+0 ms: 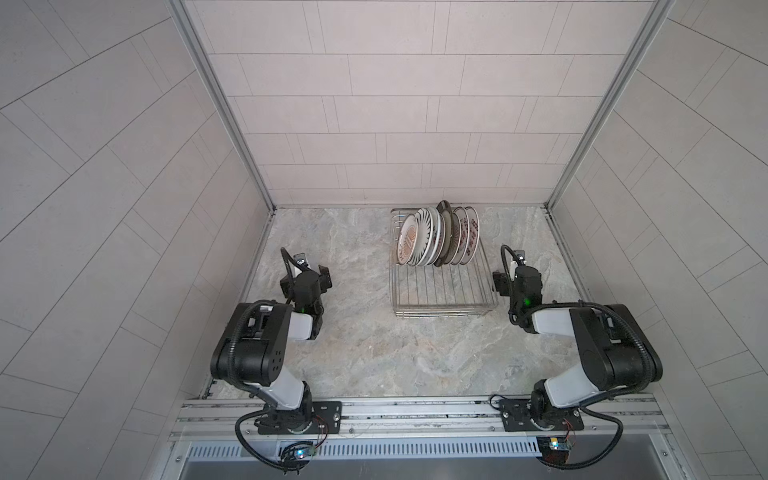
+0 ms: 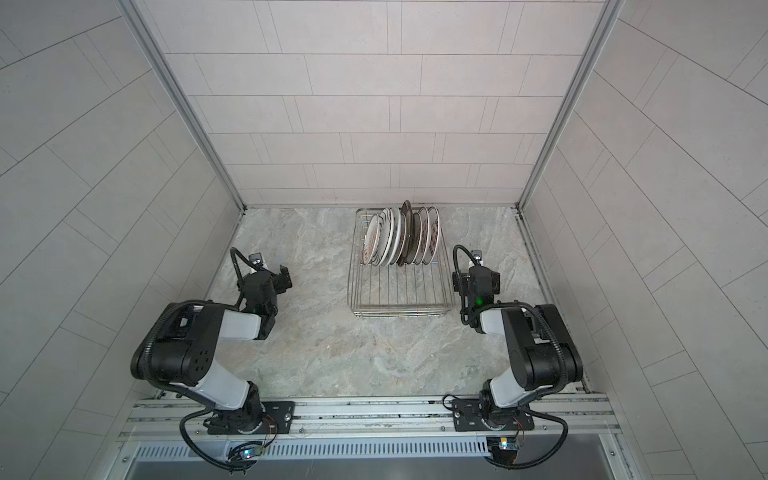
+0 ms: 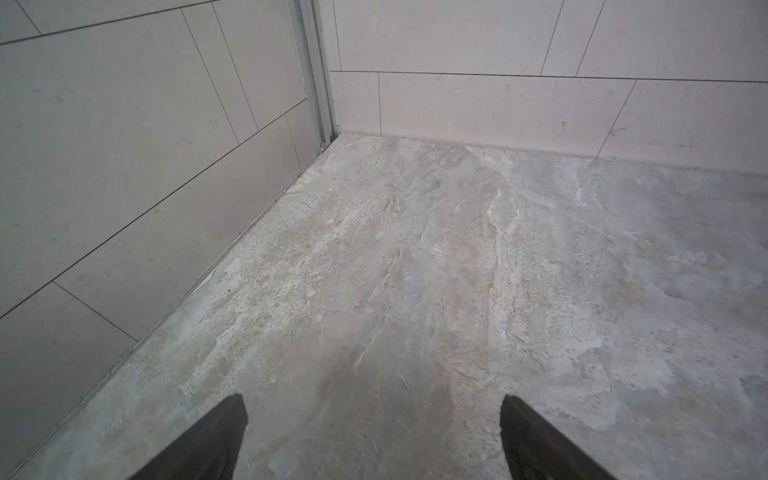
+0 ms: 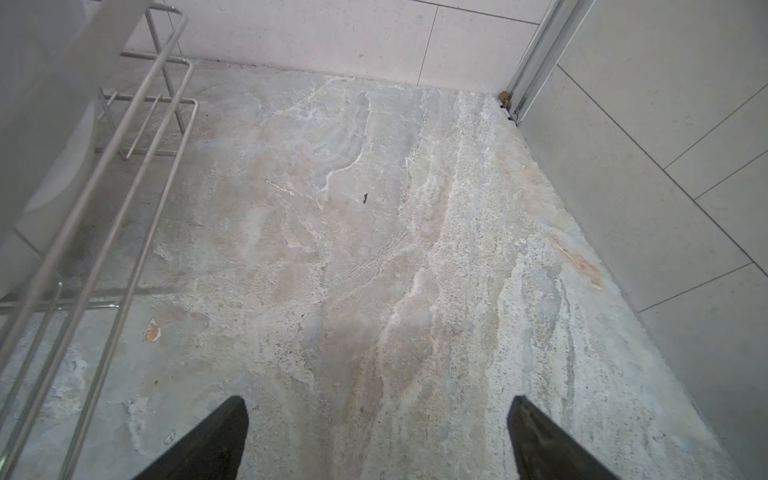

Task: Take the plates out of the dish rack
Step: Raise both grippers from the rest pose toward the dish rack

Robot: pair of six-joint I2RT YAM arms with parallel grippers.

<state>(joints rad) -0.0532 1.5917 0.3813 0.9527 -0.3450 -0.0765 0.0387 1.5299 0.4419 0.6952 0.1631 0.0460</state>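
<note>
Around: pale tiled walls (image 1: 124,166) are enclosing the grey marbled stone surface (image 1: 374,340).
Rack: shiny silver wire dish rack (image 1: 444,309), far middle, is holding round patterned ceramic plates (image 1: 428,239) upright.
Fingers: left fingers (image 3: 208,440) and right fingers (image 4: 548,440) are hanging released, empty.

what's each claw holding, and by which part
Nothing: the left claw and right claw are open and empty; the plates stand in the dish rack.
</note>
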